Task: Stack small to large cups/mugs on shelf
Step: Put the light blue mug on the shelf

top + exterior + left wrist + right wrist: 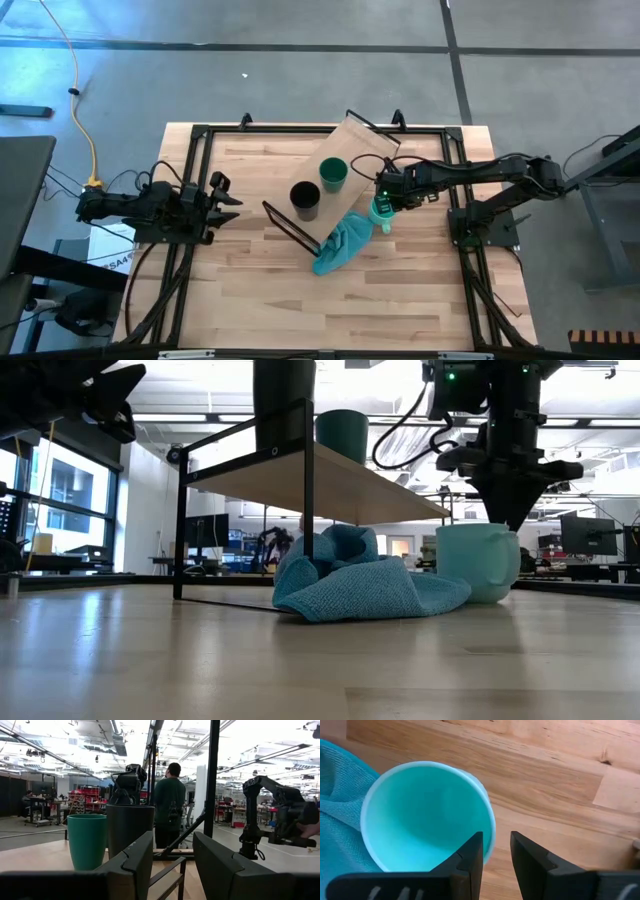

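Observation:
The black cup (305, 200) and the dark green cup (333, 172) stand upright side by side on the light-wood shelf (352, 140), which lies slantwise at mid-table. The mint mug (381, 214) stands upright on the tabletop beside the shelf, against the teal cloth (338, 248). My right gripper (496, 855) is open and points down over the mug (420, 815). One finger stands over the mug's inside and one outside its rim (491, 832), with wood showing between the wall and the outer finger. My left gripper (228, 195) is open and empty at the table's left.
The crumpled teal cloth (360, 585) lies on the table, partly under the shelf's near end (300, 470) and touching the mug (478, 560). The shelf's black frame legs (308, 510) stand beside it. A person (169, 800) stands in the room beyond the table.

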